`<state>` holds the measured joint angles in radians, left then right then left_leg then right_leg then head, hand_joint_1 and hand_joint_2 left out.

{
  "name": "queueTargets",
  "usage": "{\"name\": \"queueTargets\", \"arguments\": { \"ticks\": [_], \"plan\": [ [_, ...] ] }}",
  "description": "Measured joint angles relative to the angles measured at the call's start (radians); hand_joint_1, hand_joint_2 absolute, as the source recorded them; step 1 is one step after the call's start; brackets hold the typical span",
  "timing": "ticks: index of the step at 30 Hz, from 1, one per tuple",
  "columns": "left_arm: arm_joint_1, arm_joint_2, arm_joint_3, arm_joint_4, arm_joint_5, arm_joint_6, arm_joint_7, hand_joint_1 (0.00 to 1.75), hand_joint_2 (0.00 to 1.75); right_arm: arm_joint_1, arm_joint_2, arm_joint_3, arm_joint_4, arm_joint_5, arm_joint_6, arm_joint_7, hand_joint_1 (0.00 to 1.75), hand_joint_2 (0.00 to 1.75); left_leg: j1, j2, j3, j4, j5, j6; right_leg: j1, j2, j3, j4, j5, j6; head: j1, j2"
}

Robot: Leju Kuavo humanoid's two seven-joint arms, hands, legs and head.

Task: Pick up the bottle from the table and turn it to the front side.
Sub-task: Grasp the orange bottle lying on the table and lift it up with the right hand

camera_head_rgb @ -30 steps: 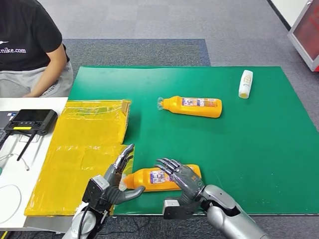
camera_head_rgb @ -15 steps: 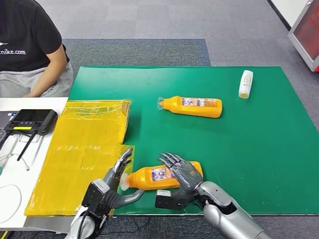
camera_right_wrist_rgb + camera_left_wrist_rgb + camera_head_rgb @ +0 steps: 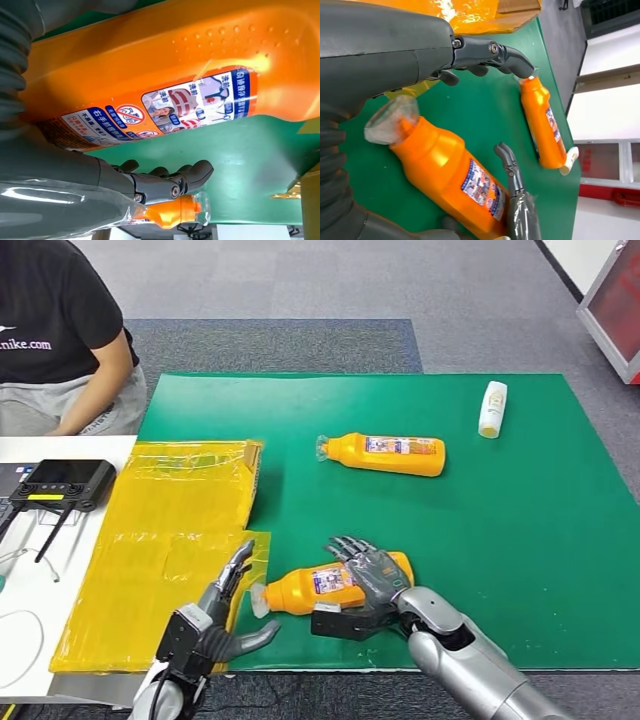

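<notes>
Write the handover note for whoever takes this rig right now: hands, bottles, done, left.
Right hand: laid over the base end of the near orange bottle; a firm grip cannot be confirmed.
Left hand: open, fingers spread, beside the bottle's clear cap, holding nothing.
Near orange bottle: on its side at the front edge of the green mat.
Second orange bottle and small white bottle: lying farther back, untouched.
Done: reach to the bottle.
Left: secure the grip, lift, turn it to the front side.

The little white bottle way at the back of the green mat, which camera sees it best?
The head view. There the white bottle lies whole and unblocked near the far right of the green mat. The left wrist view catches just a sliver of it behind the far orange bottle. I cannot make it out in the right wrist view.
</notes>
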<state>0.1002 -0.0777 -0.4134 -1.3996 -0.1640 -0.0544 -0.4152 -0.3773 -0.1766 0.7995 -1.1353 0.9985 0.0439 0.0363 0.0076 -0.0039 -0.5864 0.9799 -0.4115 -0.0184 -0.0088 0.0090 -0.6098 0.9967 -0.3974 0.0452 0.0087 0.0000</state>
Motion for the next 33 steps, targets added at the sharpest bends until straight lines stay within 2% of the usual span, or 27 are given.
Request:
{"name": "queueTargets", "arguments": {
  "ticks": [2,12,21,24,27,33],
  "plan": [
    [0.003,0.001,0.003,0.0,0.0,0.001,-0.001,0.0,1.75,-0.003,0.0,0.004,0.012,0.013,-0.014,0.001,1.75,1.75,0.0,0.0,0.0,0.0,0.0,0.0,0.0,0.0,0.0,0.0,0.0,0.0,0.0,0.0],
    [0.012,0.006,0.02,-0.021,0.0,0.002,-0.002,0.0,1.75,-0.003,0.001,0.012,0.043,0.068,-0.097,0.0,1.75,1.75,0.0,0.0,0.0,0.0,0.0,0.0,0.0,0.0,0.0,0.0,0.0,0.0,0.0,0.0],
    [0.012,0.006,0.033,-0.033,-0.001,0.003,-0.002,0.0,1.75,0.001,0.002,0.0,0.048,0.073,-0.11,-0.015,1.75,1.75,0.0,0.0,0.0,0.0,0.0,0.0,0.0,0.0,0.0,0.0,0.0,0.0,0.0,0.0],
    [0.012,0.005,0.038,-0.033,0.001,0.003,-0.007,0.0,1.75,0.019,0.012,-0.022,0.048,0.037,-0.151,-0.061,1.75,1.75,0.0,0.0,0.0,0.0,0.0,0.0,0.0,0.0,0.0,0.0,0.0,0.0,0.0,0.0],
    [0.011,0.002,0.04,-0.036,0.011,0.004,-0.021,0.0,1.75,0.064,0.033,-0.071,0.032,-0.065,-0.208,-0.138,1.75,1.75,0.0,0.0,0.0,0.0,0.0,0.0,0.0,0.0,0.0,0.0,0.0,0.0,0.0,0.0],
    [0.01,-0.013,0.042,-0.066,0.061,0.017,-0.104,0.0,1.75,0.195,0.119,-0.206,-0.043,-0.281,-0.308,-0.28,1.75,1.75,0.0,0.0,-0.002,0.0,0.0,-0.001,0.0,0.0,-0.002,0.0,-0.001,-0.001,0.0,0.0]
  ]
}}
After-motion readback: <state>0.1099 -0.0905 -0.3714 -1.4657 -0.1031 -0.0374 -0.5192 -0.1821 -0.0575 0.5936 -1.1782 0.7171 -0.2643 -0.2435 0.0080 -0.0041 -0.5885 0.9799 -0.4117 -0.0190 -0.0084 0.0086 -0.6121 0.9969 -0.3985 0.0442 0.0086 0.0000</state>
